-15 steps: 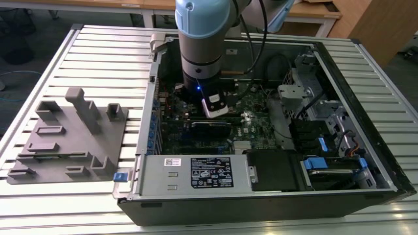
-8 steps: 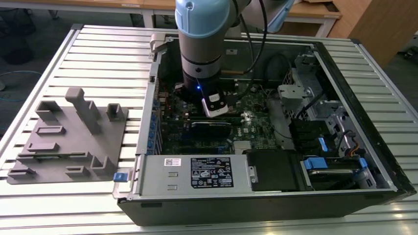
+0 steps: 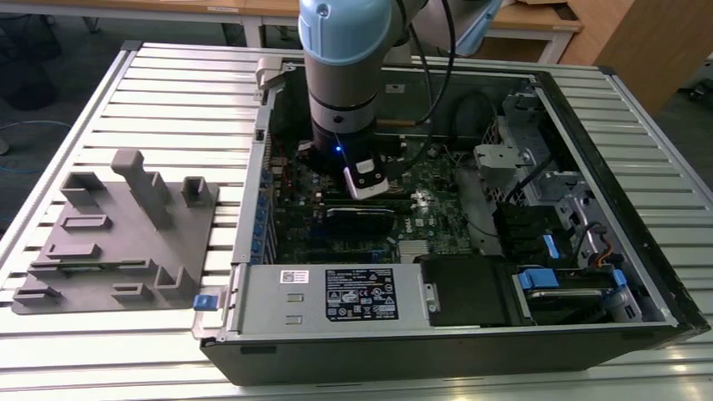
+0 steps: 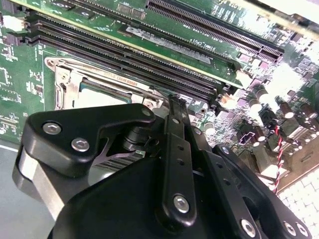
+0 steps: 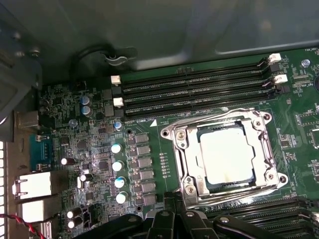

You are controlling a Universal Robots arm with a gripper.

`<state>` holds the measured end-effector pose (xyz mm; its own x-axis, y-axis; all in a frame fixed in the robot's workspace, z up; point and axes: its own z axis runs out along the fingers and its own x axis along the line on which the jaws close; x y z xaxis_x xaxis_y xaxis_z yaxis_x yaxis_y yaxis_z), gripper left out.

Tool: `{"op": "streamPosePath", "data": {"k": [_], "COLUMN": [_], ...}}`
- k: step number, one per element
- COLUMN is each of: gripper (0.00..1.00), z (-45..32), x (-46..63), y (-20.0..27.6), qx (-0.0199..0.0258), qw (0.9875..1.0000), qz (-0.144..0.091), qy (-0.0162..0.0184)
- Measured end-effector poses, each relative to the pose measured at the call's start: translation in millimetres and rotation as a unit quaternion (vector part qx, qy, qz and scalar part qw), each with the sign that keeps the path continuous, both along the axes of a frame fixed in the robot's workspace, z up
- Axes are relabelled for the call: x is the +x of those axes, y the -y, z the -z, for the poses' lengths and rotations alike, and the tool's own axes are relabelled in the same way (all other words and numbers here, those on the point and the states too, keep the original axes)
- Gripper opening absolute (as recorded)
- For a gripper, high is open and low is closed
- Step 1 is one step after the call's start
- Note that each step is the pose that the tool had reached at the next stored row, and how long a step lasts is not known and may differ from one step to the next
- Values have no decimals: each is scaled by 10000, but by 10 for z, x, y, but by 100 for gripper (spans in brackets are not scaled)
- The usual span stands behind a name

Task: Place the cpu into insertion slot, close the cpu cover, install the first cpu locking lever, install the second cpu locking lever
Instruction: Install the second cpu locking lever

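Seated in the insertion slot (image 5: 227, 159) with the cpu cover (image 5: 187, 149) down around it: the cpu (image 5: 227, 155), on the green board inside the open case (image 3: 624, 109). Just beside the socket's edge, lower in the first wrist view: the gripper (image 5: 172, 215), touching nothing visible. Empty-handed, fingers (image 4: 174, 119) drawn together in the second wrist view.

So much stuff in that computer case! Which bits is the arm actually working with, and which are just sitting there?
Part of the job:
- the cpu, seated in the insertion slot
- the cpu cover, lying down around the chip
- the gripper, low over the circuit board

Just lying about:
- the memory slots
- the grey plastic holder on the table
- the power supply box
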<state>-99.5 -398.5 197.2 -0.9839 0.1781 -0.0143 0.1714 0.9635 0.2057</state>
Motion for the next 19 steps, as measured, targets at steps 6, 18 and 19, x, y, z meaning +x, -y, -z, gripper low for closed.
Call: {"op": "streamPosePath", "data": {"k": [6, 18, 19], "gripper": [10, 10, 10], "z": [1, 17, 23], "x": [-2, -2, -2], "y": [-7, -7, -7], "qx": [37, 88, 95], "qw": [10000, 10000, 10000], "qz": [1, 2, 3], "qy": [0, 0, 0]}}
